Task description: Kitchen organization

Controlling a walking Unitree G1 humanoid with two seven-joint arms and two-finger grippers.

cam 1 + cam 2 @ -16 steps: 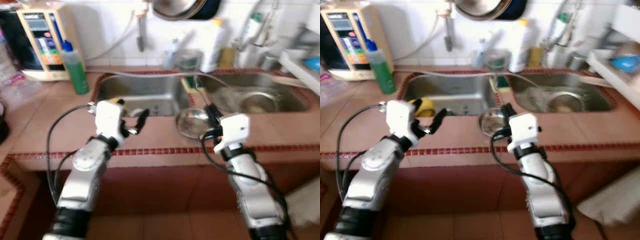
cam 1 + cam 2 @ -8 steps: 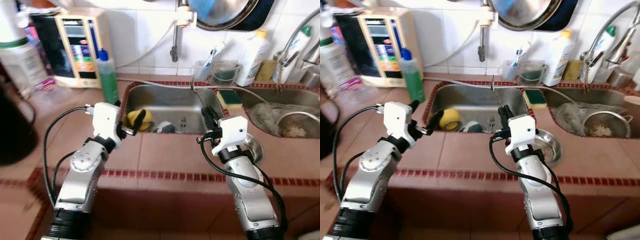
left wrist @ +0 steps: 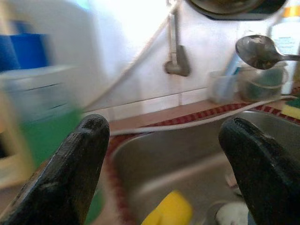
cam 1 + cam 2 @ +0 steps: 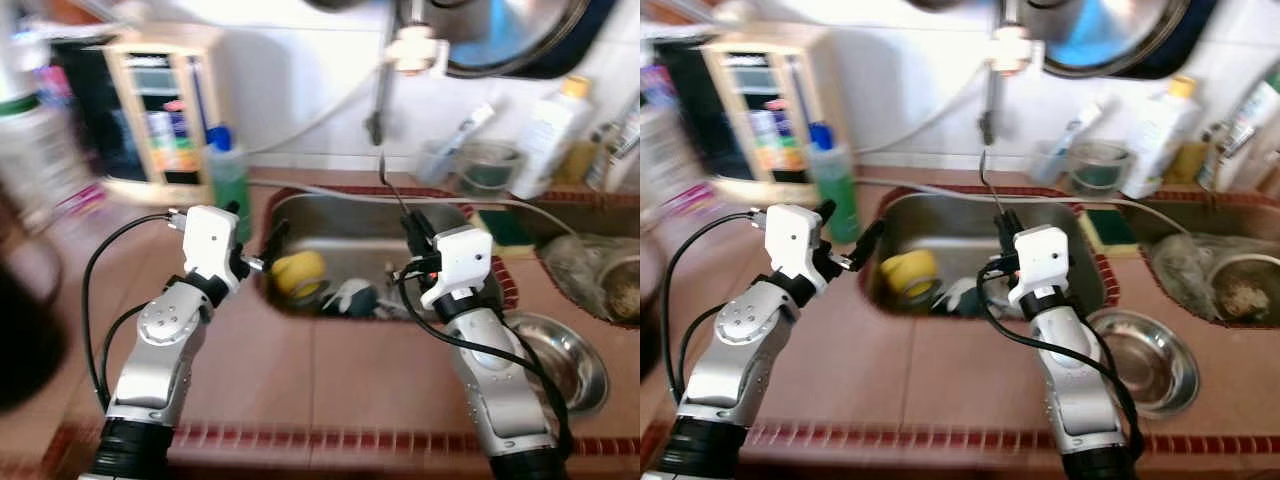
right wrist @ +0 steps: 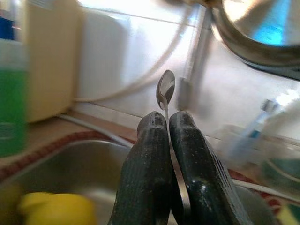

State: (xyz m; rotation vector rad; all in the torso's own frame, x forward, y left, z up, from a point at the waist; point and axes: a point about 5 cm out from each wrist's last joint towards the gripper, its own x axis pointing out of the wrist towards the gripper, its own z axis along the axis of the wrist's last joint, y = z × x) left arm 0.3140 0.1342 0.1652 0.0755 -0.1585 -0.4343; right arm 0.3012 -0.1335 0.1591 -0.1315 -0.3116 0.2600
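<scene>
Right gripper (image 5: 165,123): fingers pressed together on the handle of a spoon (image 5: 165,91), bowl end up, held above the sink (image 4: 1040,222).
Left gripper (image 3: 164,140): fingers wide apart, holding nothing, over the sink's near-left corner, pointing toward the basin.
Sink: steel basin set in the red-tiled table (image 4: 330,370). Contents: a yellow cup (image 4: 297,273) on its side, a dark green-and-white item (image 4: 352,297) beside it, further small items too blurred to name.
Steel bowl (image 4: 1145,362): on the table just right of the right arm.
Second basin (image 4: 1230,285), far right: a strainer with scraps inside.
Green bottle (image 4: 833,192): upright at the sink's left rim, just behind the left gripper.
Back ledge: a white bottle (image 4: 1162,122), a clear tub (image 4: 1095,163), a green-and-yellow sponge (image 4: 1112,226).
Wall: a hanging pan (image 4: 1110,35).
Left wrist view: spoon bowl visible against the tiles.
</scene>
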